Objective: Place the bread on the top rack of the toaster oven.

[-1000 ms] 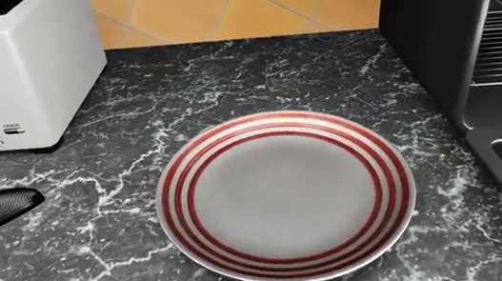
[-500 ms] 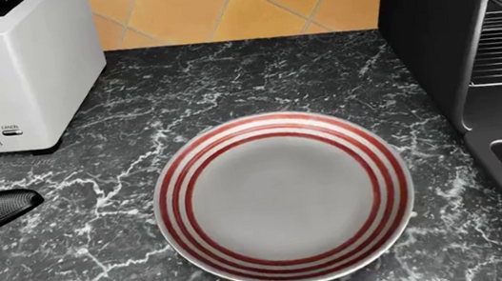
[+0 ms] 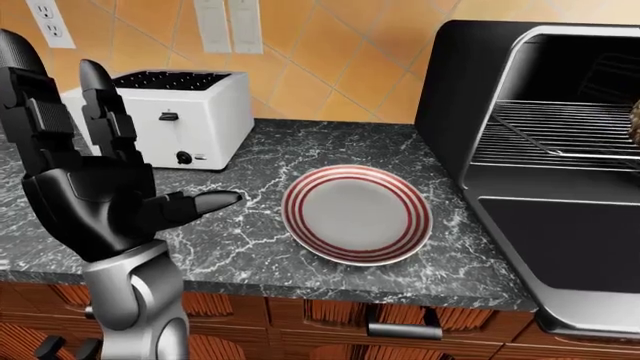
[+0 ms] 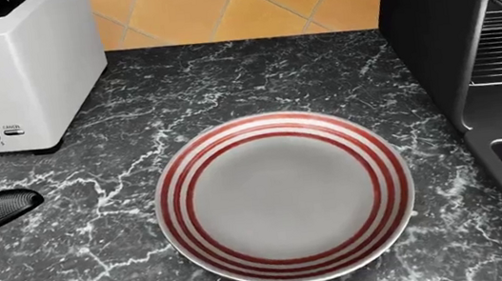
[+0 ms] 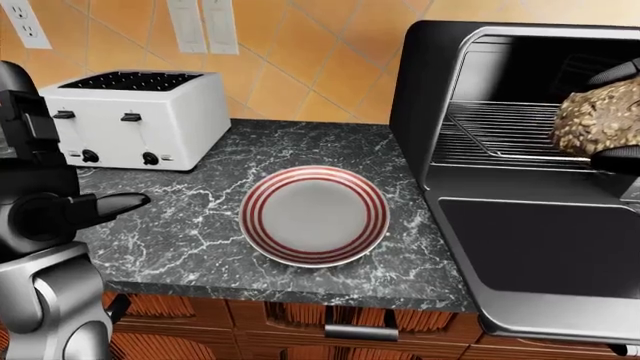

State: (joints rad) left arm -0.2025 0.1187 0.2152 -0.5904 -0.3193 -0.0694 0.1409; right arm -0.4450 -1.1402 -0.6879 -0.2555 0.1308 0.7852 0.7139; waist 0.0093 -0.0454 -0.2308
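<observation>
Your black marble-veined counter (image 3: 250, 150) runs beneath an orange tiled wall (image 3: 330, 60). Far left stands the white boxy toaster (image 3: 185, 112); an empty red-ringed grey plate (image 3: 357, 215) lies mid-counter. Your left hand (image 3: 85, 187) is raised, fingers (image 3: 100, 105) spread apart. At the right, your right hand (image 5: 620, 157) clamps the seeded brown bread (image 5: 600, 116) over the wire rack (image 5: 490, 135) inside the open black toaster oven (image 5: 430, 82).

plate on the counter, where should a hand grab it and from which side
Take the striped plate by its raised rim, at the edge on the left of the left-eye view. The open left hand hovers on that side, and the plate lies flat and empty, so only the rim likely offers purchase.
</observation>
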